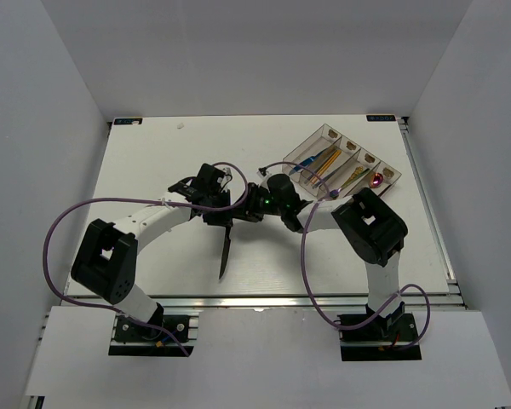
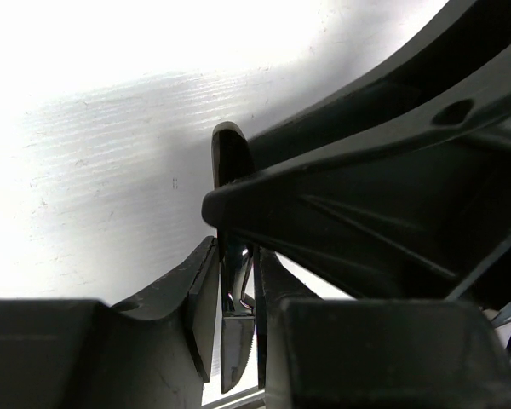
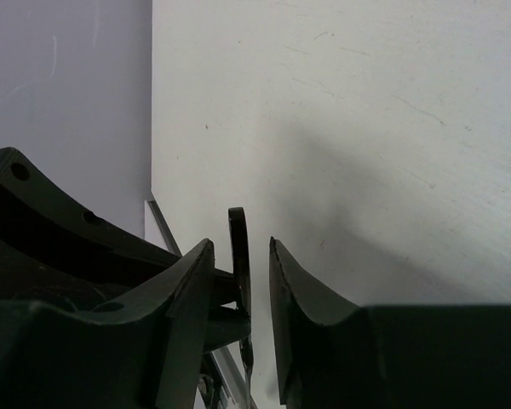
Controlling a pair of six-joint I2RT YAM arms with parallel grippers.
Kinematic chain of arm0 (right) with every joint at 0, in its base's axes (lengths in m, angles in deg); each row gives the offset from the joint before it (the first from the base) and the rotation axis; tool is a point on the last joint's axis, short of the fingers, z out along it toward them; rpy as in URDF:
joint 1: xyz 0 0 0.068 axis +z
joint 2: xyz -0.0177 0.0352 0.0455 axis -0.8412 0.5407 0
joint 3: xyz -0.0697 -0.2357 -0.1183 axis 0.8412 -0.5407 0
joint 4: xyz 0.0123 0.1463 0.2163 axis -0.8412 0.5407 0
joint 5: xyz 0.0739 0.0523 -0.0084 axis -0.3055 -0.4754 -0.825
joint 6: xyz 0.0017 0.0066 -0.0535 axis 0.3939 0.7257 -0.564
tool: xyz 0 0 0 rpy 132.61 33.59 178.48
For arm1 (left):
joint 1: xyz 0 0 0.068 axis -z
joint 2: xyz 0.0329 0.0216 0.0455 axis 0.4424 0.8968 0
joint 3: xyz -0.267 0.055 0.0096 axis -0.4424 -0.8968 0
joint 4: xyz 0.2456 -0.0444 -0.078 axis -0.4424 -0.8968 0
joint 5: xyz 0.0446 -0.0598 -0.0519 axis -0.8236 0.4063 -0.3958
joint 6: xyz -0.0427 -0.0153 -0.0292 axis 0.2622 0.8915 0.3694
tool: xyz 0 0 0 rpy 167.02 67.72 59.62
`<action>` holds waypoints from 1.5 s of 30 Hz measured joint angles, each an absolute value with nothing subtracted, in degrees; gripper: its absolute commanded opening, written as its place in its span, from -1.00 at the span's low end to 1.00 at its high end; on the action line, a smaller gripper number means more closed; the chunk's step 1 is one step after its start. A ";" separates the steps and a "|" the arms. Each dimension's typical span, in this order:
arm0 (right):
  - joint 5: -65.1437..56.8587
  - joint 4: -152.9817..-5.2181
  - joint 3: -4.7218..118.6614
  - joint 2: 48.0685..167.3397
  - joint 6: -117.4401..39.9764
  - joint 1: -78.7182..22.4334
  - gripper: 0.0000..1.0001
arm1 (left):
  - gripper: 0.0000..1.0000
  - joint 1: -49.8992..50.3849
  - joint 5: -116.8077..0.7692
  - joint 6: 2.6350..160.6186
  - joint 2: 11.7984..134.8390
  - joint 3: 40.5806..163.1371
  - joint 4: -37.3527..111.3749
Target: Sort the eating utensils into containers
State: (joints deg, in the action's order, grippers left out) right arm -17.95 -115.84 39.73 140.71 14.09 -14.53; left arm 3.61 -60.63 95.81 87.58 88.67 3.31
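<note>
A black knife (image 1: 225, 254) hangs above the table, blade pointing toward the near edge. My left gripper (image 1: 215, 210) is shut on it. In the left wrist view the handle near the serrated blade (image 2: 236, 341) sits pinched between my pads. My right gripper (image 1: 248, 204) has come in from the right at the same spot. In the right wrist view the knife's handle (image 3: 239, 243) stands between the fingers (image 3: 287, 277) of my right gripper (image 3: 241, 256), with a gap on each side, so it is open. The smoky tray of containers (image 1: 312, 143) at the back right holds blue, gold and purple utensils (image 1: 376, 180).
Both arms meet over the table's middle, their purple cables (image 1: 60, 230) looping at the sides. White walls close in the table on the left, back and right. A metal rail (image 1: 324, 298) runs along the near edge.
</note>
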 measured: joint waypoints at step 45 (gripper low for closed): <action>-14.15 -102.22 54.09 134.13 8.30 -44.60 -1.00 | 0.96 3.87 -83.93 93.20 66.49 79.10 -3.24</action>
